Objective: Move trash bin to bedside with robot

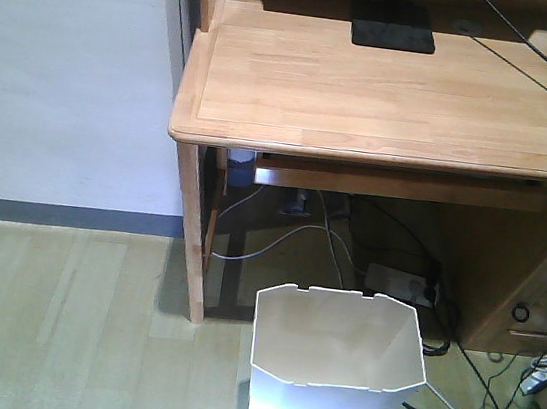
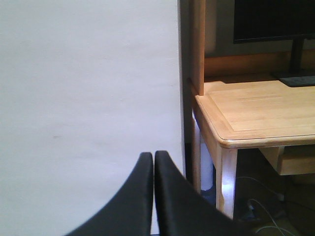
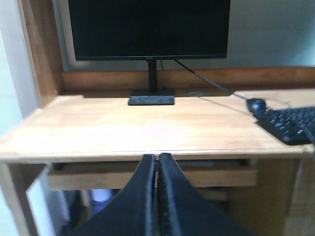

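Floor (image 1: 57, 317) before the worktop (image 1: 390, 89), trash bin (image 1: 332, 374) standing free, left tool (image 2: 153, 155) and right tool (image 3: 157, 157) both pressed together, empty, so I'm at the approach; next I spread one and take its rim

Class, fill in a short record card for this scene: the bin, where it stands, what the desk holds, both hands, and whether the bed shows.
Trash bin: white, upright, nothing seen inside
Position: on the floor, in front of the desk
On desk: monitor, keyboard, mouse
Under desk: cables, power strip
Left hand: shut, holding nothing
Right hand: shut, holding nothing
Bed: not in view
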`<state>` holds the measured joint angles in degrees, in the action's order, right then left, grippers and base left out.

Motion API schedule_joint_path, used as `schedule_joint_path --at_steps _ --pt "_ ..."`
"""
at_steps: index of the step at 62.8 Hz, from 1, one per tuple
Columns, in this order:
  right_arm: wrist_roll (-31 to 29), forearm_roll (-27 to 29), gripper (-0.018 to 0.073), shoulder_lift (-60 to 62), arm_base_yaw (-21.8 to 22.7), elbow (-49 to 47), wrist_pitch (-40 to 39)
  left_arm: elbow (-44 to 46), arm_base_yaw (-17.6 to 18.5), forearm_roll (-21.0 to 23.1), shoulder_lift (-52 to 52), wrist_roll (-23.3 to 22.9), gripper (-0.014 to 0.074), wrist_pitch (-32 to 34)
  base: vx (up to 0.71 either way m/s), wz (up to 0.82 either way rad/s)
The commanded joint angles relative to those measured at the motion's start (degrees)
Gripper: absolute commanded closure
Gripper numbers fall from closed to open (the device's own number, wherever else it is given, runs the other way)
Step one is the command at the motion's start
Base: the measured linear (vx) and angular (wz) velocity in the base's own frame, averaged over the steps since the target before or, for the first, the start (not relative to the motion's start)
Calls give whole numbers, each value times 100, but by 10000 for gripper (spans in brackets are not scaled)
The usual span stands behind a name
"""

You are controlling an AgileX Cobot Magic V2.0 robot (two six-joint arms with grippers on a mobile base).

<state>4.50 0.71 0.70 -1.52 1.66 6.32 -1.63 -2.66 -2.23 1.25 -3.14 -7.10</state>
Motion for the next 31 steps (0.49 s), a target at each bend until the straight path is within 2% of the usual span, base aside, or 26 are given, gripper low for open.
schedule_joint_path --at_steps 1,12,22,31 --pt "64 244 568 61 -8 115 -501 119 -8 26 29 -25 603 416 0 0" --pt "-191 165 568 61 -8 -15 -1182 119 -8 26 29 -25 603 416 0 0" --pt "-414 121 568 -142 -8 -527 -1244 119 -8 26 29 -25 603 416 0 0" --pt "-695 121 568 -939 -8 -1209 -1104 119 -8 26 29 -25 603 416 0 0"
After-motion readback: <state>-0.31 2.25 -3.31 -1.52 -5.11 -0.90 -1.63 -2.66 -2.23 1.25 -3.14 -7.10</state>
